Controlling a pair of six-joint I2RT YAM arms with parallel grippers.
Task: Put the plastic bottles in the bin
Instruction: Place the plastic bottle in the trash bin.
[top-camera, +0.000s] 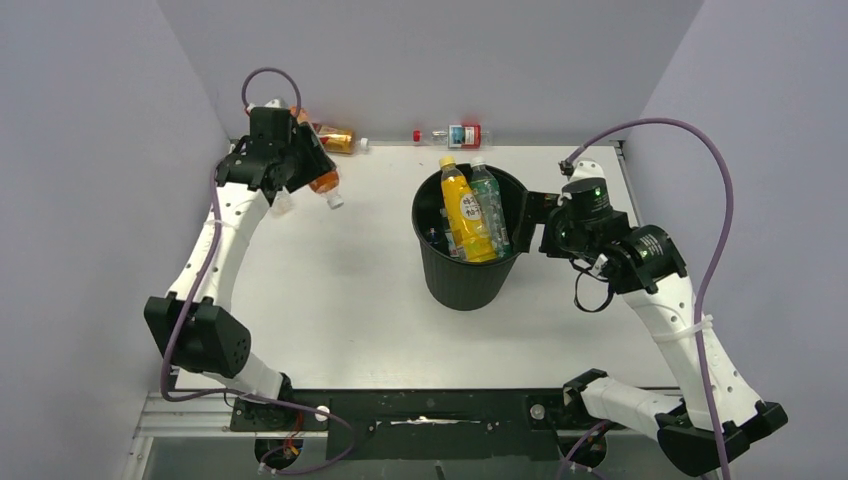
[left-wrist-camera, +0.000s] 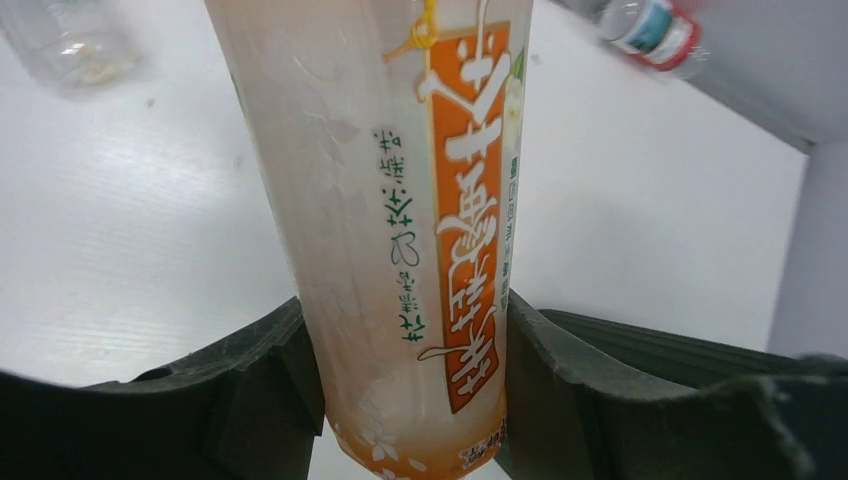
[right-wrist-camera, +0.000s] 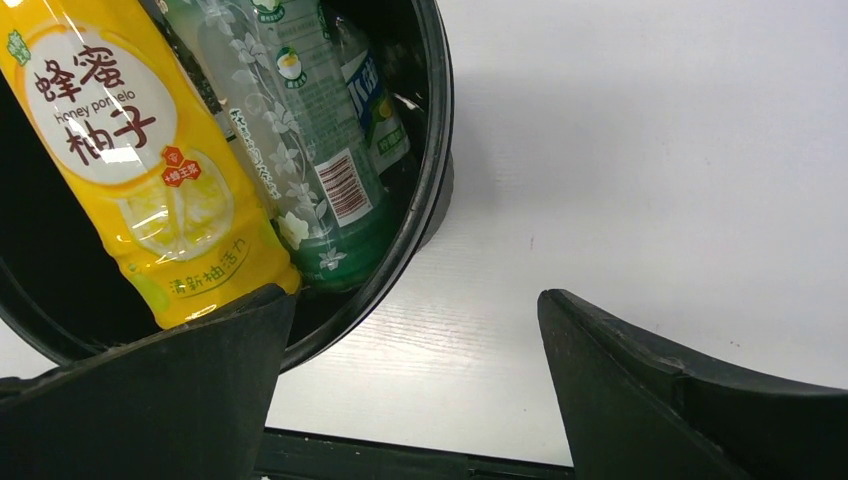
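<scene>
White tabletop (top-camera: 340, 300), pale grey walls on three sides. At the far left corner the left gripper (top-camera: 300, 168) is clamped on an orange-labelled bottle (top-camera: 325, 183), a finger pressed to each side. The black bin (top-camera: 465, 285) stands right of centre, with a yellow bottle (top-camera: 462, 215) and a green-labelled bottle (top-camera: 490, 210) leaning inside. The right gripper (top-camera: 530, 215) sits just beside the bin's right rim, jaws spread wide, nothing between them. An amber bottle (top-camera: 337, 138) and a red-capped bottle (top-camera: 455, 135) lie along the back wall.
</scene>
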